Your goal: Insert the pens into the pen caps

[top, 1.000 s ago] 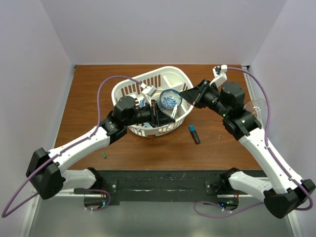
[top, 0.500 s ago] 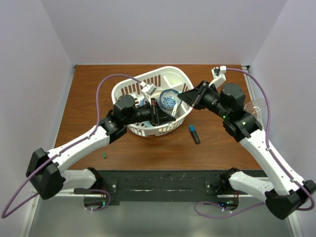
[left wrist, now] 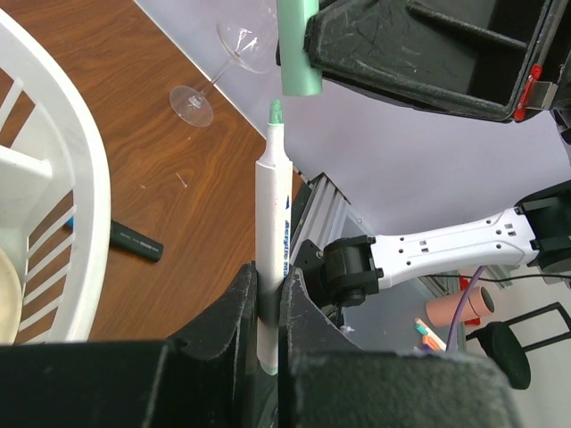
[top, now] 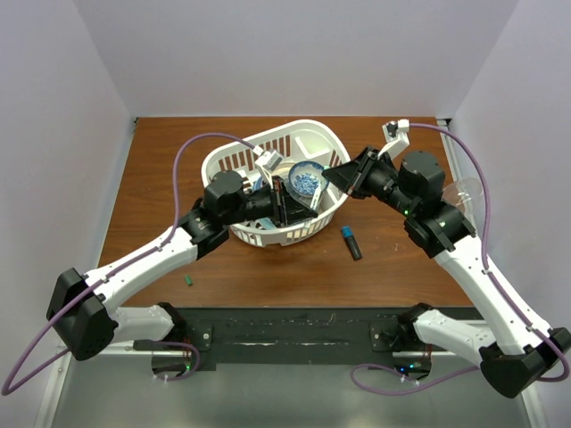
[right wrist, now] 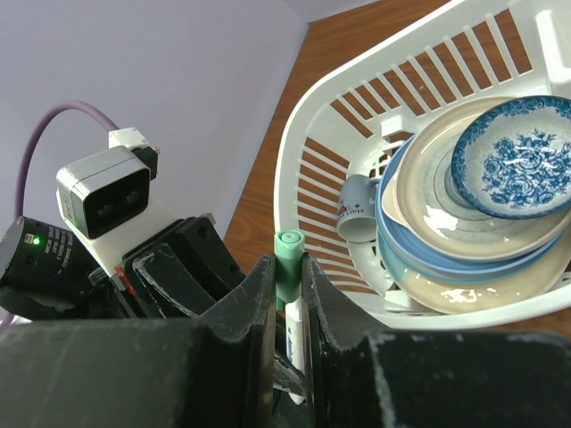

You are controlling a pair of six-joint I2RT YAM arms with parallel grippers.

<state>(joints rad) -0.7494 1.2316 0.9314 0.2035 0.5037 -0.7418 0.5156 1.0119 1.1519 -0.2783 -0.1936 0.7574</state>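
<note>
Left claw (left wrist: 269,287) and right claw (right wrist: 286,267) meeting above the basket (top: 332,143): with my left I am clamping a white pen (left wrist: 270,223); with my right I am pinching a mint cap (right wrist: 288,242), not quite in line with but just off the pen's green tip; a black marker (top: 351,242) is lying on the bench (top: 161,169) beside the basket.

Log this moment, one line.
left gripper: shut on white pen | right gripper: shut on green cap | cap just off pen tip
</note>
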